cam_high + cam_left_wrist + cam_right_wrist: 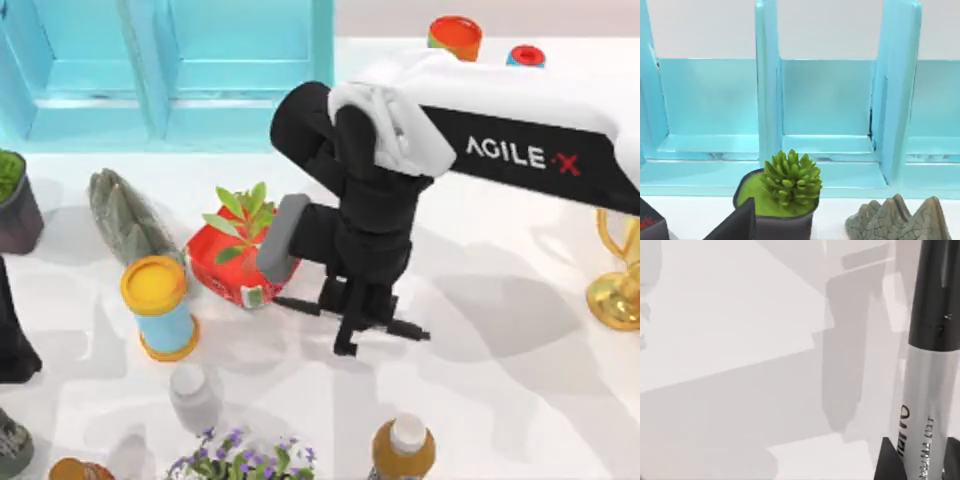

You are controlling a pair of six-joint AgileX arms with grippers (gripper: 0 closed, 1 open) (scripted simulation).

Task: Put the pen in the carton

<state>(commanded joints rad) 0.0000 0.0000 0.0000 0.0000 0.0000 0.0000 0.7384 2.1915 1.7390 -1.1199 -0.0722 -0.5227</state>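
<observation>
The pen (408, 331) lies level just above the table at the middle, its black ends sticking out either side of my right gripper (352, 325), which is shut on it. In the right wrist view the pen (930, 390) shows its black cap and printed grey barrel, clamped between dark fingers (886, 462) over the white tabletop. The carton (232, 268) is red, holds a green leafy plant, and stands just left of the gripper, close to the pen's left tip. My left arm (12, 335) is parked at the table's left edge.
A yellow-lidded blue can (158, 305) stands left of the carton, with a grey-green rock (125, 220) behind it. A white bottle (192, 395), flowers (240, 460) and an orange bottle (403, 450) line the front. A gold trophy (620, 285) stands right, turquoise shelves (170, 70) at the back left.
</observation>
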